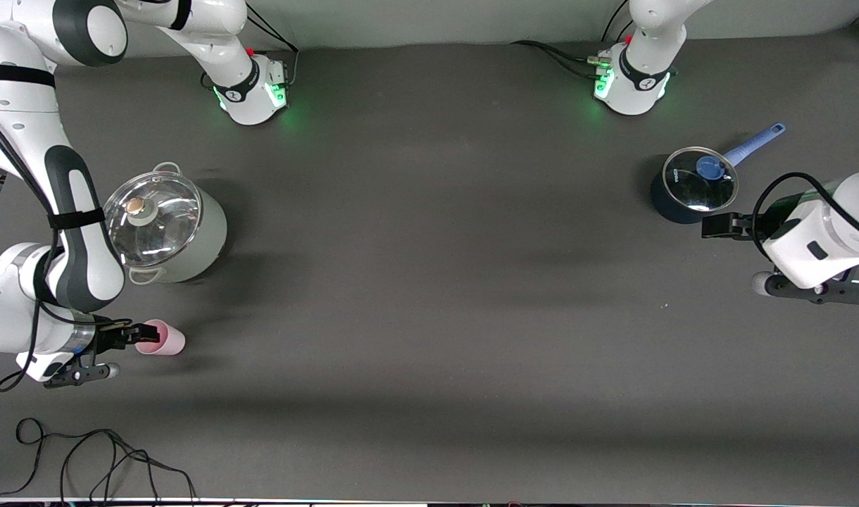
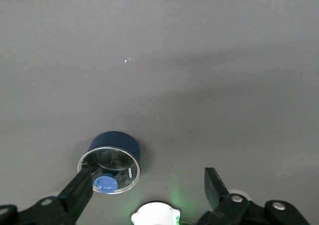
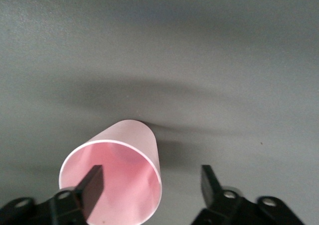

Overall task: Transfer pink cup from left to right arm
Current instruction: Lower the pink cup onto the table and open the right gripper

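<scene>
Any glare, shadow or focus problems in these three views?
Front view: glare on the glass lid of the big steel pot and on the small dark-blue saucepan; green base lights spill onto the table. Right wrist view: the pale-pink plastic cup casts a soft shadow; its near rim is cropped. Left wrist view: evenly lit.

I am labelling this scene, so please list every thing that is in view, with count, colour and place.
pink cup: one, pale pink, at the right arm's end, nearer the front camera than the steel pot.
steel pot: one, silver, glass lid, right arm's end.
saucepan: one, dark blue, glass lid, left arm's end.
cable: one, black, nearest the front camera.
table: one, dark grey.
right gripper: open, one finger inside the cup.
left gripper: open, over the table beside the saucepan.
</scene>
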Robot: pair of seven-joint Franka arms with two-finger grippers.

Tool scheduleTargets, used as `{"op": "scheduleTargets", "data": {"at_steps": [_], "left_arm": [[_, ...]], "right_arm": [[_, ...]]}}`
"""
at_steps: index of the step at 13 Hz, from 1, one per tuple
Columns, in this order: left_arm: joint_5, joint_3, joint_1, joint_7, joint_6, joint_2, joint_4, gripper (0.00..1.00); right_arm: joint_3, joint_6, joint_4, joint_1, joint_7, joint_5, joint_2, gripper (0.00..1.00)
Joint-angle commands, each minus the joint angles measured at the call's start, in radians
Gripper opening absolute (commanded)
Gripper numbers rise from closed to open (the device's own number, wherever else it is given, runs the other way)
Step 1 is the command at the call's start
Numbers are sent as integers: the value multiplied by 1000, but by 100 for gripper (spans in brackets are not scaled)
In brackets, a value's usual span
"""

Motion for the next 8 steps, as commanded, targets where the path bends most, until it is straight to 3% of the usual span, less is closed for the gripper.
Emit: {"op": "scheduleTargets", "data": {"at_steps": [1, 6, 8], "left_arm": [[20, 6, -7, -27, 2, -41, -29, 100], [20, 11, -10, -26, 11, -43, -35, 100], [22, 73, -80, -24, 14, -66, -38, 100]], "right_arm": [[0, -169, 34, 6, 1, -16, -88, 99], [3, -455, 44, 9, 38, -5, -324, 100], [8, -535, 43, 9, 90, -4, -410, 100]]}}
